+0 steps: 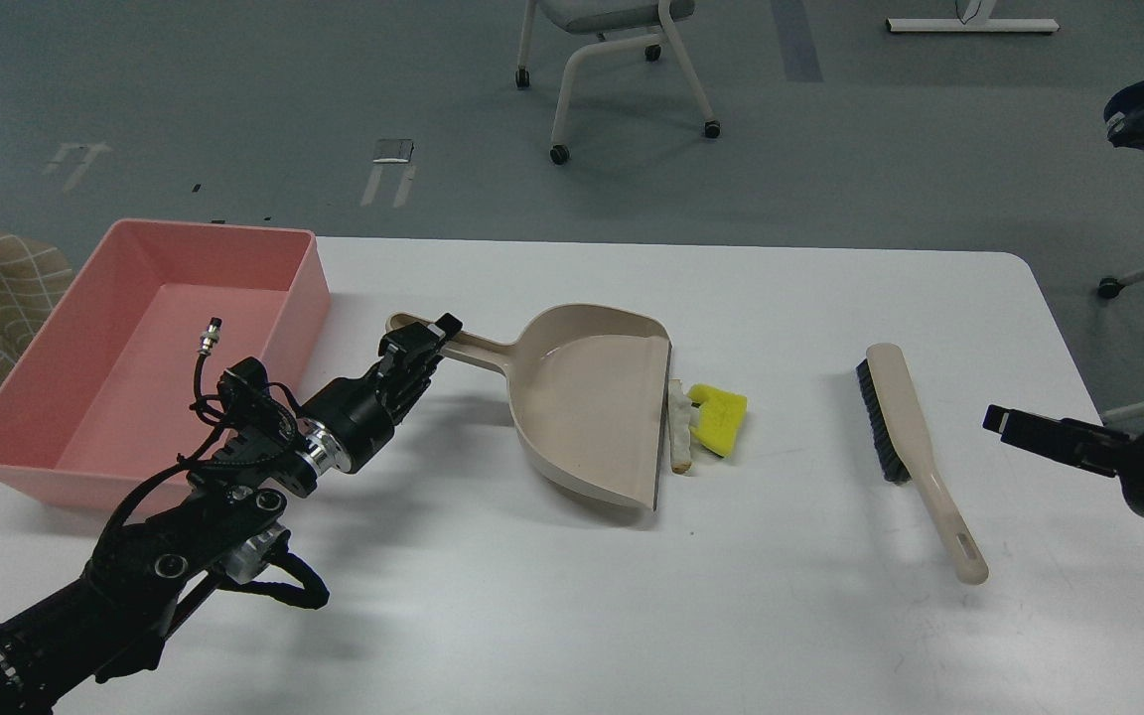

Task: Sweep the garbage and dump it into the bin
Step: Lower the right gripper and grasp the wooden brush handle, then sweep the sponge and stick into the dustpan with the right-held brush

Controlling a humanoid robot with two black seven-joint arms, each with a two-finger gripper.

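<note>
- Our left gripper (430, 340) is at the dustpan (592, 402) handle; we cannot tell whether its fingers clamp it.
- Our right gripper (1004, 421), near the desk's (552, 616) right edge, is empty; its fingers are too dark to read as open or closed.
- Yellow piece (721, 417) and crust strip (679, 429) lie mid-desk at the dustpan's lip.
- Pink bin (150, 348) fills the far-left corner.
- The brush (915, 452) lies toward the right edge.

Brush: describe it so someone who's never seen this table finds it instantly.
On the white table, look at the right half, well clear of the beige dustpan in the middle. The brush lies flat there, alone, near the right gripper. Black bristles along a cream back with a long slotted handle set it apart.
</note>
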